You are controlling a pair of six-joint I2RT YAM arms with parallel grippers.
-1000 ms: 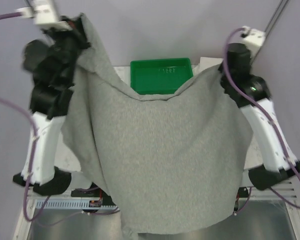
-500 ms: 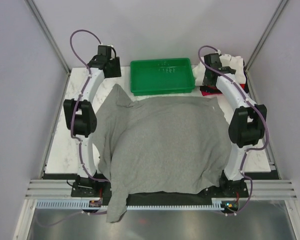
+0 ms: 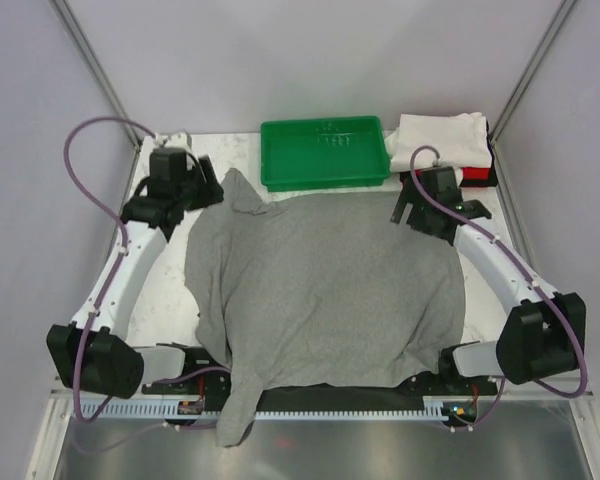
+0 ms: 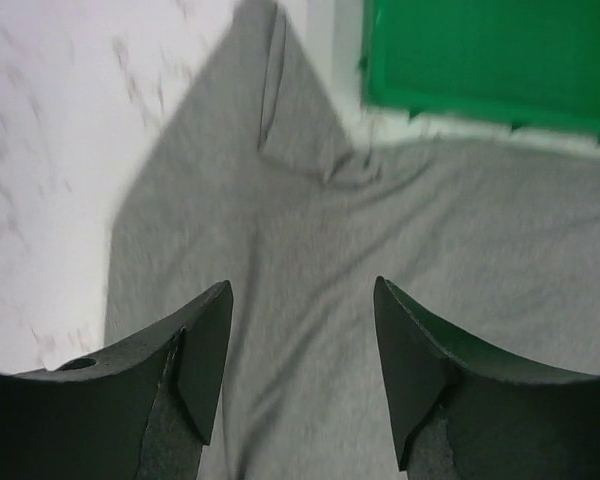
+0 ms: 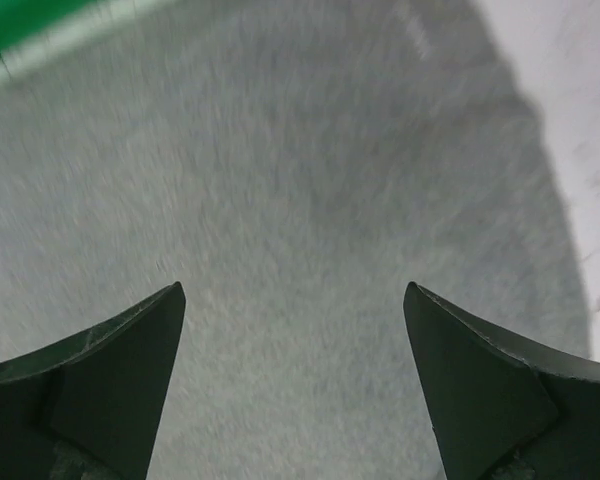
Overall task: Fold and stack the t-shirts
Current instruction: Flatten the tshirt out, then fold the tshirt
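A large heather-grey t-shirt (image 3: 325, 290) lies spread over the table, its near edge hanging over the front by the arm bases. My left gripper (image 3: 206, 189) hovers open over the shirt's far left corner, where a sleeve (image 4: 290, 110) bunches up; nothing is between its fingers (image 4: 205, 350). My right gripper (image 3: 405, 212) is open above the far right corner, with grey cloth (image 5: 300, 230) below it. Folded white (image 3: 442, 135), red (image 3: 477, 174) and black t-shirts are stacked at the far right.
A green plastic tray (image 3: 323, 153) stands at the back centre, just beyond the shirt's far edge; its corner shows in the left wrist view (image 4: 490, 55). Bare white tabletop (image 3: 155, 290) lies left of the shirt. Grey walls close in the sides.
A second ago both grippers held the grey shirt high in the air. They have let it go, it now lies flat, and both arms have come down.
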